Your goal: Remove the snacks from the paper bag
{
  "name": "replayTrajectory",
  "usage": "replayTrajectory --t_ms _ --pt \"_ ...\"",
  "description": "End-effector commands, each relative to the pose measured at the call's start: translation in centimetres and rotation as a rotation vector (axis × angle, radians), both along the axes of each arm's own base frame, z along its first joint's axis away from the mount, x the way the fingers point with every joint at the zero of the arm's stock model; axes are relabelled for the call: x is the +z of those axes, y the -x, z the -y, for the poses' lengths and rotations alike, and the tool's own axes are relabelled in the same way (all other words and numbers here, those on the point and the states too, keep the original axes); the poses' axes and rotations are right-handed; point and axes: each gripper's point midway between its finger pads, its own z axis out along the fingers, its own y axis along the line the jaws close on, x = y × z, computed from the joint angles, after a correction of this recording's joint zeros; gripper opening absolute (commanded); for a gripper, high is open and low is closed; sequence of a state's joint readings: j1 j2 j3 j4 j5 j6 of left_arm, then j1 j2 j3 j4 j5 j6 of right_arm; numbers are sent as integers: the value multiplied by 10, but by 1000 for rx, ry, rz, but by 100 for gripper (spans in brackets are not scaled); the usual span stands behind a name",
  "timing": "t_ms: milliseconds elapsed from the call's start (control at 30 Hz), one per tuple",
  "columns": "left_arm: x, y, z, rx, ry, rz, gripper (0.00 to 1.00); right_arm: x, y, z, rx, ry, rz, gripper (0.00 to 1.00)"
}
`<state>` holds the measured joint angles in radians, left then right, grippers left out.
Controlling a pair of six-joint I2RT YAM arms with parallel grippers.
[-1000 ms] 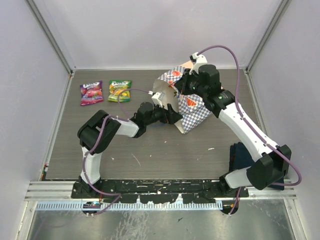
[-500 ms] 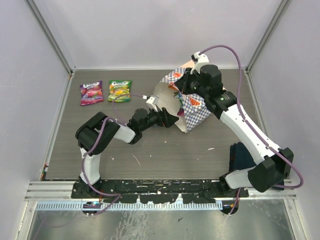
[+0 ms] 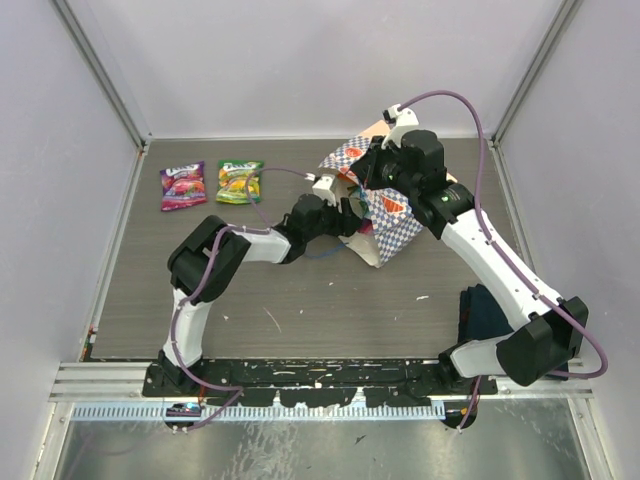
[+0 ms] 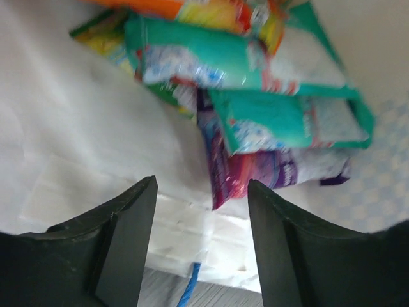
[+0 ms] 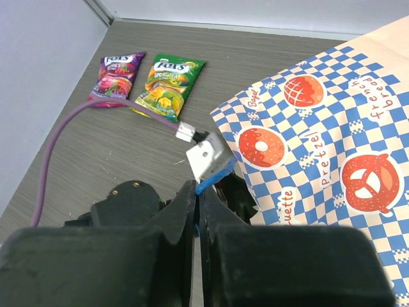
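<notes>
Where the tan paper bag (image 3: 392, 218) with its blue-white checkered band lies on its side at the far middle of the dark wood-grain table (image 3: 300, 300), its mouth facing left, the left gripper (image 3: 348, 218) reaches into that mouth. The right gripper (image 3: 362, 178) sits at the bag's far upper edge. Two glossy snack packets lie flat side by side at the far left, well apart from the bag: a purple table packet (image 3: 183, 186) and, just right of it, a green table packet (image 3: 240, 181). A dark blue cloth (image 3: 483, 312) lies near right.

From the left wrist, the black fingers (image 4: 128, 243) stand apart and grip nothing. A corner of a purple bagged packet (image 4: 255, 173) reaches between their tips. Beyond it, on the bag's white lining, two teal packets (image 4: 192, 57) overlap, with an orange packet (image 4: 160, 7) at the top edge.

From the right wrist, the fingers are pressed together on the thin blue cord handle (image 5: 214, 176). The bag's checkered side, printed with pretzels, lies to the right.
</notes>
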<state>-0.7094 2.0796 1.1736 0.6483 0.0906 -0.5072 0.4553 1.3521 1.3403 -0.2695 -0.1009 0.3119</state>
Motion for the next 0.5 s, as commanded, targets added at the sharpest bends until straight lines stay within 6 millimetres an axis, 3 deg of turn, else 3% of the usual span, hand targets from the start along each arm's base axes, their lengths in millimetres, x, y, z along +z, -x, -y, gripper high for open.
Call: replayTrajectory --t_ms 0,467 --pt "-22 5 4 -5 -90 -22 58 38 0 10 -25 -31 129 1" --pt "-40 2 28 -47 -101 -58 55 34 -3 12 -20 -30 125 1"
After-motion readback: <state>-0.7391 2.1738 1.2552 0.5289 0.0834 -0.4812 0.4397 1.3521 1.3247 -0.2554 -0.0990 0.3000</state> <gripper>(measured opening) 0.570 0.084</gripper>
